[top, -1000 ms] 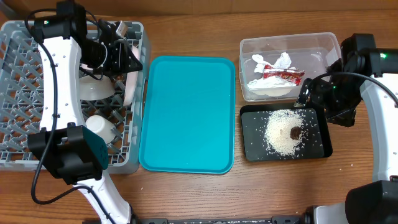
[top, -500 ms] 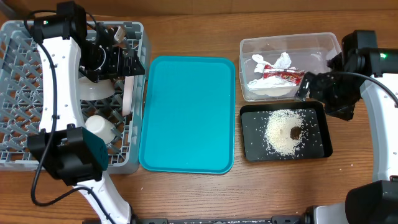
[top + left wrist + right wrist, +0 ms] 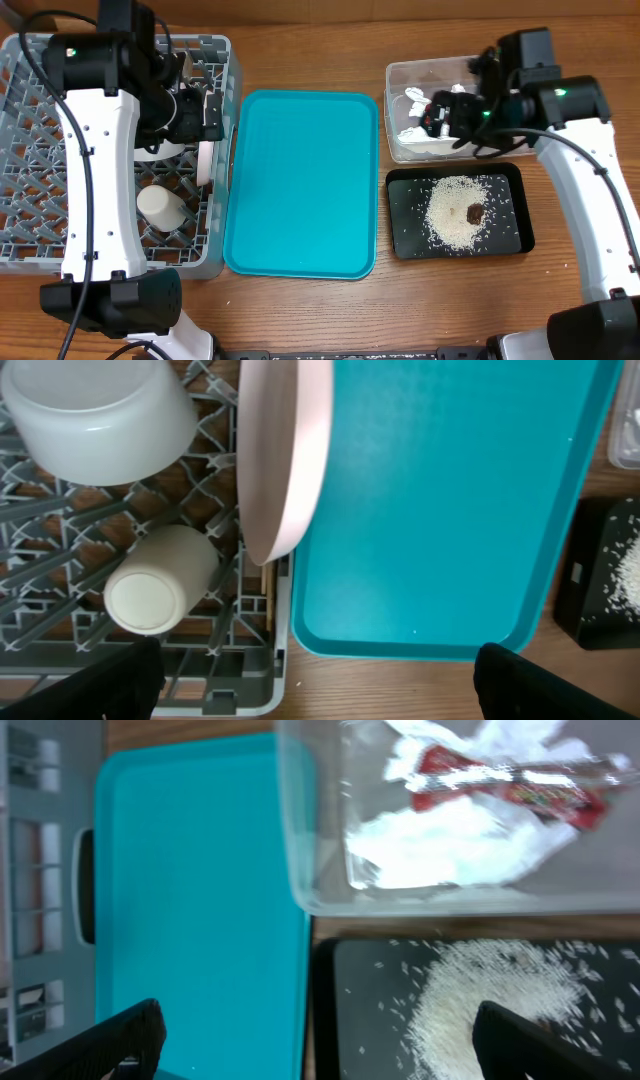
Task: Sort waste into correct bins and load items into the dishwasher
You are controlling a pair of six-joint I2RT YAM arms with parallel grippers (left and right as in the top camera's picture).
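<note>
The small white dish (image 3: 285, 455) with a pinkish underside stands on edge at the right wall of the grey dishwasher rack (image 3: 60, 650). A pale bowl (image 3: 100, 410) and a small white cup (image 3: 155, 585) lie beside it, and a thin wooden chopstick (image 3: 267, 595) shows below it. My left gripper (image 3: 318, 682) hovers open above the rack's right edge (image 3: 205, 118), holding nothing. My right gripper (image 3: 325, 1040) is open and empty, over the clear tub (image 3: 520, 75). That bin holds the red-and-white wrapper (image 3: 510, 785) and the white napkin (image 3: 450, 850). The black tray (image 3: 405, 235) holds rice (image 3: 450, 215) and a brown lump (image 3: 474, 212).
The teal tray (image 3: 300, 180) lies between the rack and the two bins. Bare wooden table (image 3: 420, 310) runs along the front edge. The left arm's white links (image 3: 95, 170) span the rack, and the right arm (image 3: 590, 190) reaches in from the right.
The left gripper opened and let go of the small dish, which now leans on edge in the rack. The right gripper moved left from beside the black tray to above the clear tub.
</note>
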